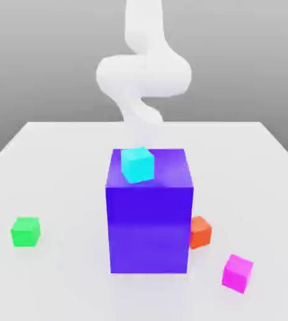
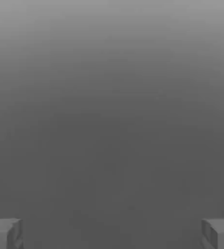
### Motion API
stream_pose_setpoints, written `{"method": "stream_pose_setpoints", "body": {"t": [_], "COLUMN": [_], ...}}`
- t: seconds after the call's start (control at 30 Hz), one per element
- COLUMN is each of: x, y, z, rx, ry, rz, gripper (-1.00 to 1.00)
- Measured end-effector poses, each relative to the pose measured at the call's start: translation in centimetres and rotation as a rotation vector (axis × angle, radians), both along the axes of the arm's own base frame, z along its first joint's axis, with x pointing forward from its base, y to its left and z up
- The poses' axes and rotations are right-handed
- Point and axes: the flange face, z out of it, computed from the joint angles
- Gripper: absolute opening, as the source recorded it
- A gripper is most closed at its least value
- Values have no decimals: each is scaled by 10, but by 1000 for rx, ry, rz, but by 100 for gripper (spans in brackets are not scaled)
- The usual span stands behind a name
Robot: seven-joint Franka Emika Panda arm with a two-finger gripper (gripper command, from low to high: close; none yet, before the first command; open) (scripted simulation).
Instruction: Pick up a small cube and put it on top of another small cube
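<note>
Presently the gripper (image 2: 112, 233) stands wide apart and empty, its two fingers (image 2: 4, 233) far from each other. On the white table (image 1: 59, 157), the pink cube (image 1: 237, 273) sits near the front at the exterior view's right, well apart from the green cube (image 1: 25, 231) at the left. Between them rises a big blue block (image 1: 149, 219) bearing a cyan cube (image 1: 137, 164), an orange cube (image 1: 200, 231) just beside it; the white arm (image 1: 143, 72) hangs behind.

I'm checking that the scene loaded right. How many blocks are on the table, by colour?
Green cube: 1
Pink cube: 1
Orange cube: 1
Cyan cube: 1, on top of the big block
Big blue block: 1
Total: 5
</note>
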Motion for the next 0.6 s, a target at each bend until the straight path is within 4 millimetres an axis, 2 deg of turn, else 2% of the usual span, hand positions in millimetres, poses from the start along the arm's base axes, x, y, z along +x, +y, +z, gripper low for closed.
{"method": "stream_pose_setpoints", "body": {"t": [0.03, 0.1, 0.2, 0.3, 0.47, 0.6], "x": [12, 36, 67, 90, 108, 102], "y": [11, 30, 57, 84, 128, 154], "z": [-8, -35, -89, -147, -249, -338], "rx": [15, 49, 95, 134, 179, 197], "ry": [12, 61, 152, 246, 400, 531], "rz": [14, 7, -29, -75, -163, -266], "gripper": [0, 0, 0, 0, 0, 0]}}
